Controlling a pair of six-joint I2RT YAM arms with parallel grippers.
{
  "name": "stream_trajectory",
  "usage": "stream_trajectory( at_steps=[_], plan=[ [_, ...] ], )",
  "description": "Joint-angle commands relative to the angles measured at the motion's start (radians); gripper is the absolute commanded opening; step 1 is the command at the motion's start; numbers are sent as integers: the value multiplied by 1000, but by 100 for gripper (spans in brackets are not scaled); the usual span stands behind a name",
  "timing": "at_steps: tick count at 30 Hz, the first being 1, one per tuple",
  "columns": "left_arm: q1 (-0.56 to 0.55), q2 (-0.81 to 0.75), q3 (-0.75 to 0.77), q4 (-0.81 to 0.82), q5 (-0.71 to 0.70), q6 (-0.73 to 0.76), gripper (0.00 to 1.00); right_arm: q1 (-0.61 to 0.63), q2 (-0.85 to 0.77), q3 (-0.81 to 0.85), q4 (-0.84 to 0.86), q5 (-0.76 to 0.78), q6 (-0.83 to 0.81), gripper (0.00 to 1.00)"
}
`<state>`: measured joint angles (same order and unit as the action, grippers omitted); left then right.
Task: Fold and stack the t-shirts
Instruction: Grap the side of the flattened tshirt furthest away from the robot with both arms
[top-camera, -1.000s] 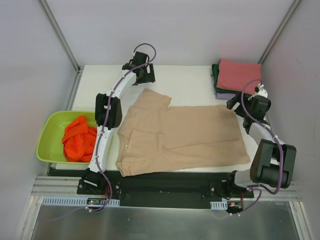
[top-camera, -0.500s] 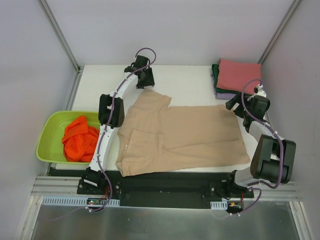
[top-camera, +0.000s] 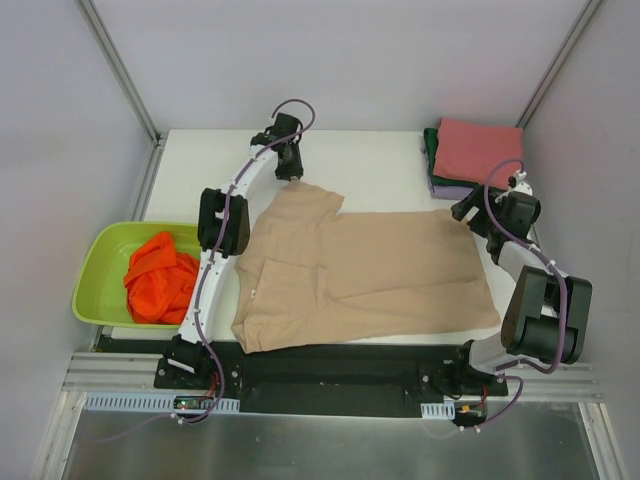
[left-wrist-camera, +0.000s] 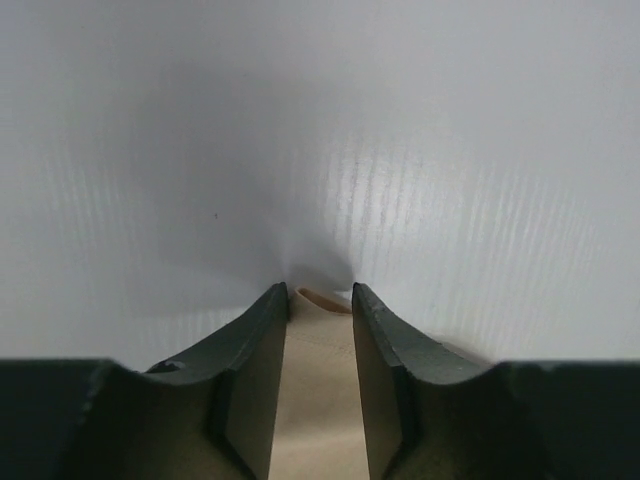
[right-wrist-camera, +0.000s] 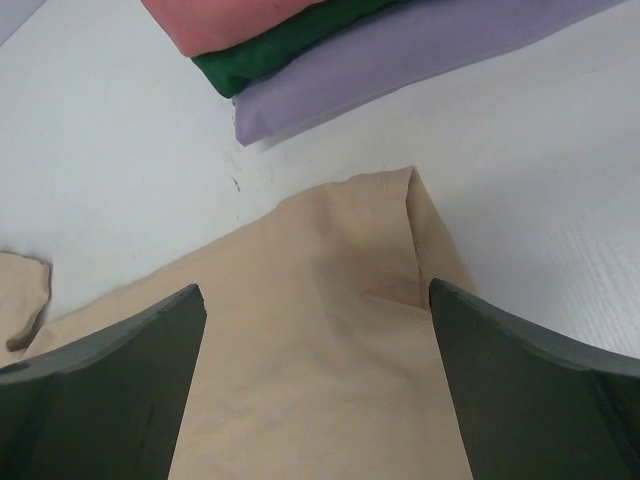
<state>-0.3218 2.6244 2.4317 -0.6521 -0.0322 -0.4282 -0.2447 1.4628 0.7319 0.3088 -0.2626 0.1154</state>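
Right now the left gripper (left-wrist-camera: 320, 292) has its jaws set narrow with a slim gap between them. A strip of the beige shirt (left-wrist-camera: 318, 400) shows in that gap, its edge just at the fingertips. We cannot tell whether the pads pinch the cloth or only straddle it. In the overhead view this gripper sits at the upper middle of the frame, on the tip of the flap that juts toward the top.

The right gripper (right-wrist-camera: 315, 290) is spread wide and holds nothing. It hovers over the shirt's upper right corner, just below the folded pile of pink shirt (top-camera: 478, 148), green shirt (right-wrist-camera: 290, 45) and lavender shirt (right-wrist-camera: 400, 60).

We judge the step in hand to be taking hold of the beige shirt's far edge for a fold. The next move calls for a firm pinch at the flap. The right gripper should then come down and close on its own corner, so both ends lift evenly.

The orange shirt (top-camera: 160, 278) lies crumpled in the green basin (top-camera: 95, 265) at the left of the frame, not yet folded.

The left wrist view is mostly bare white table (top-camera: 380, 165), so contact at the pads stays hidden. Overhead, the lavender shirt is nearly covered by the pile. We also cannot make out whether the beige shirt's near hem overhangs the table edge.
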Motion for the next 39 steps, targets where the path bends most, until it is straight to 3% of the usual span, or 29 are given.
stream_trajectory(
  at_steps=[1,6,9,13,16,21,32,39],
  plan=[
    [-13,17,-37,-150,-3,31,29,-8,11,43,27,-9,1,96],
    [-13,14,-43,-162,5,57,18,-10,13,41,27,3,-5,96],
    [-13,8,-42,-162,23,78,0,-10,14,41,24,6,-6,96],
    [-13,-26,-40,-159,8,97,0,-8,25,52,12,-1,-26,96],
    [-13,-67,-43,-155,-1,88,0,4,59,105,-94,40,-58,96],
    [-13,-159,-115,-89,81,86,0,39,175,231,-217,72,-86,99],
    [-10,-259,-227,-11,160,98,0,59,438,567,-490,128,-134,72],
    [-8,-326,-315,22,179,88,0,65,442,584,-585,117,-164,65]
  ],
)
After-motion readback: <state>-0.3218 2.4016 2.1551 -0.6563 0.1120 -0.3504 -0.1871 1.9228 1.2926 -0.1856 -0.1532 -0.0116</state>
